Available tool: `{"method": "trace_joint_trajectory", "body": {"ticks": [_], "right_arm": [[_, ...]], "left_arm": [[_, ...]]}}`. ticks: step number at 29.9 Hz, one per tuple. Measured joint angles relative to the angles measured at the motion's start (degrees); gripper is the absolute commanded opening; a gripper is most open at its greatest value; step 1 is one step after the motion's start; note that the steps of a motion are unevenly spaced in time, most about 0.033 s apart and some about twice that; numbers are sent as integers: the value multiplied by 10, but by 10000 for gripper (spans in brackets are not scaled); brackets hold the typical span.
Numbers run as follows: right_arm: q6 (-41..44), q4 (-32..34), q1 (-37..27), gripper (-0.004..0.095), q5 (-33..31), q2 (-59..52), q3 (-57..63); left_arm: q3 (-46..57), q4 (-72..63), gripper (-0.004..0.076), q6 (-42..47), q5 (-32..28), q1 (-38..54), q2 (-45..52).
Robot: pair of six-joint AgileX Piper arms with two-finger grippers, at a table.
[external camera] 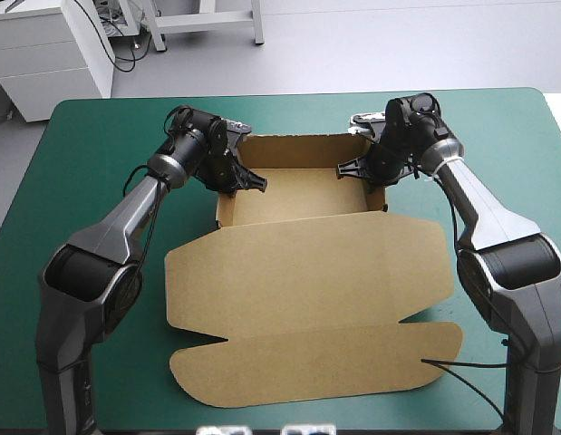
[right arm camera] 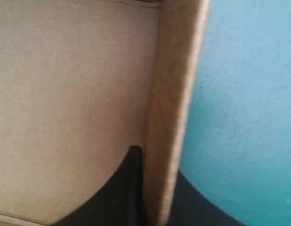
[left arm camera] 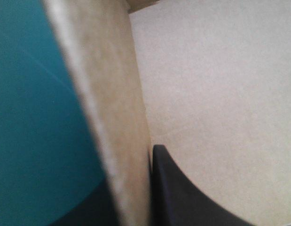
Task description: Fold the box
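Observation:
The brown box (external camera: 303, 195) stands as an open tray in the middle of the table, walls raised, its lid (external camera: 307, 299) lying flat toward the near edge. My left gripper (external camera: 233, 178) straddles the tray's left wall (left arm camera: 112, 122), one black finger (left arm camera: 178, 193) inside the tray and the other outside, shut on that wall. My right gripper (external camera: 369, 169) clamps the right wall (right arm camera: 171, 122) the same way, with one finger (right arm camera: 121, 188) inside and one outside on the teal-green cover.
The teal-green table (external camera: 90, 199) lies bare on both sides of the box. The lid's front flap (external camera: 316, 362) reaches close to the near edge.

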State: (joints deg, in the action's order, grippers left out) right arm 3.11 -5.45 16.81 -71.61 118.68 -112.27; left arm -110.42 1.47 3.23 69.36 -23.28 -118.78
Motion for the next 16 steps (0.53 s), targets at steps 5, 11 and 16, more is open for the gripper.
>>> {"method": "trace_joint_trajectory", "body": {"ticks": [5,11,16], "right_arm": [[1,-2,0,-13,6,1,21],[2,-4,0,-13,15,0,45],[-8,-3,0,167,19,0,47]], "left_arm": [[0,2,-6,-5,2,-1,0],[0,4,123,-18,6,-4,-2],[1,-1,379,-57,14,-5,-2]]}}
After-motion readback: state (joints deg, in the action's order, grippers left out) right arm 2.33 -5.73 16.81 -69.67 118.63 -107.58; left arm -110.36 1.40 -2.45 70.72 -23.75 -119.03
